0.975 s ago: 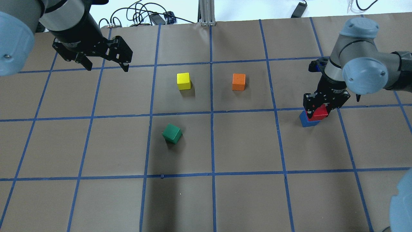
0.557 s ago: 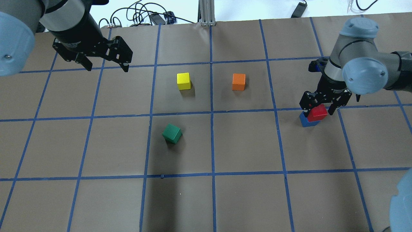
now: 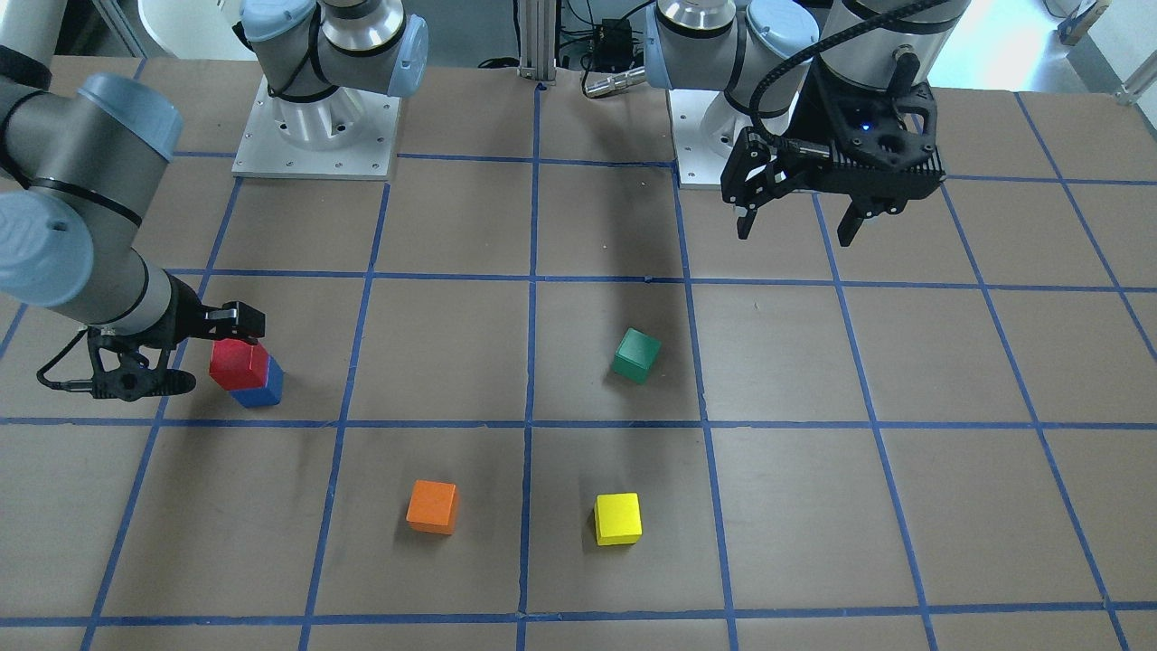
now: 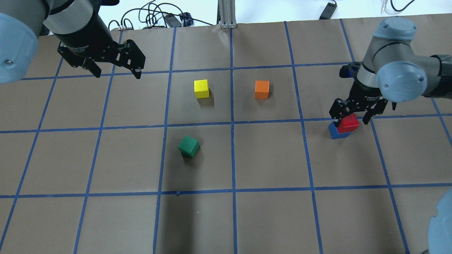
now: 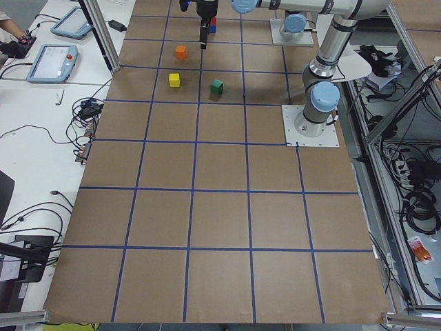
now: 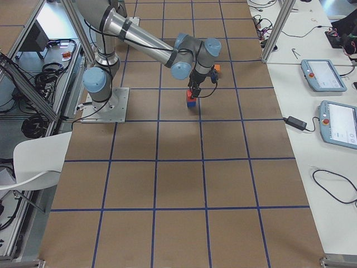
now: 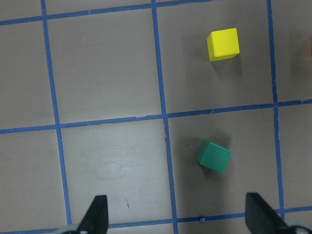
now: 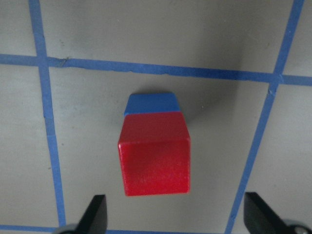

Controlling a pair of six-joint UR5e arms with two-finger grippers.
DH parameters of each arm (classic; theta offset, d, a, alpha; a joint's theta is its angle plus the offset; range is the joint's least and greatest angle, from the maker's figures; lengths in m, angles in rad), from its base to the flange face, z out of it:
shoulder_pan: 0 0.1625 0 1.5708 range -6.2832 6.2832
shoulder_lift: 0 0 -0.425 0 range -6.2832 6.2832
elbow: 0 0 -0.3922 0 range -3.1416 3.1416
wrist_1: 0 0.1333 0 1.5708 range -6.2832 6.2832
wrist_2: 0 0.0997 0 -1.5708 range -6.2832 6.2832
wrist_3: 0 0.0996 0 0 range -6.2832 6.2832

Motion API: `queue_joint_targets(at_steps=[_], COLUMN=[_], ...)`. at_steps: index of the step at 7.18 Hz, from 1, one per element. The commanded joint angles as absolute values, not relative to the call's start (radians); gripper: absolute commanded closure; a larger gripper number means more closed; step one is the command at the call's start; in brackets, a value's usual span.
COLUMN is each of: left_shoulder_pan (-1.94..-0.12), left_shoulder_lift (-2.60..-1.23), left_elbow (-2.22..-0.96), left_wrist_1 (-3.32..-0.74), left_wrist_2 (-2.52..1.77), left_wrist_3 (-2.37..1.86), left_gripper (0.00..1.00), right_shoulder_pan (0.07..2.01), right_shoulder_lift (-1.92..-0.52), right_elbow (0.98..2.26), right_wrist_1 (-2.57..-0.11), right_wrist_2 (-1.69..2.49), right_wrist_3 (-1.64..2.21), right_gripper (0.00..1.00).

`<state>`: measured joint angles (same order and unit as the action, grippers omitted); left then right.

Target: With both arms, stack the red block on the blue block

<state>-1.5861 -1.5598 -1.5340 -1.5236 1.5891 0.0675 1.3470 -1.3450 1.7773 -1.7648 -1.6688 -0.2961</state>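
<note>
The red block [image 4: 348,123] sits on top of the blue block [image 4: 333,132] on the right side of the table, set a little off from it. Both also show in the front view, red block [image 3: 239,363] on blue block [image 3: 263,391], and in the right wrist view, red block [image 8: 154,161] over blue block [image 8: 151,103]. My right gripper [image 4: 351,119] is open just above the stack, one finger on each side, touching neither block. My left gripper [image 4: 117,72] is open and empty, high over the far left of the table.
A green cube [image 4: 188,146] lies turned near the middle. A yellow cube [image 4: 201,88] and an orange cube [image 4: 261,89] stand farther back. The table is brown paper with a blue tape grid. Cables lie beyond the far edge.
My right gripper opened and let go of the red block, then rose slightly. The red block stays on the blue block. The left arm has not moved.
</note>
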Motion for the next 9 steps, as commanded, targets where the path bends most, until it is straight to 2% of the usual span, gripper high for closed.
queue_joint_targets(at_steps=[1, 4, 6, 9], left_shoulder_pan=[-1.586, -1.586, -1.586, -1.586], left_shoulder_lift=[-1.559, -1.557, -1.557, -1.557], left_elbow=[-1.534, -1.534, -1.534, -1.534], left_wrist_1=[-1.523, -1.525, -1.523, -1.523], left_wrist_2=[1.588, 1.589, 1.589, 1.588], left_wrist_3=[0.067, 0.067, 0.067, 0.067], left_gripper=[0.00, 0.00, 0.00, 0.00], right_shoulder_pan=[1.350, 1.509, 1.609, 1.600], right_shoulder_lift=[-1.423, -1.550, -1.560, -1.562], right_elbow=[1.660, 1.568, 1.566, 1.572], right_wrist_1=[-1.569, -1.404, -1.407, -1.411], right_wrist_2=[-1.667, -1.640, -1.612, -1.606], right_wrist_3=[-0.272, -0.016, 0.109, 0.080], right_gripper=[0.00, 0.00, 0.00, 0.00])
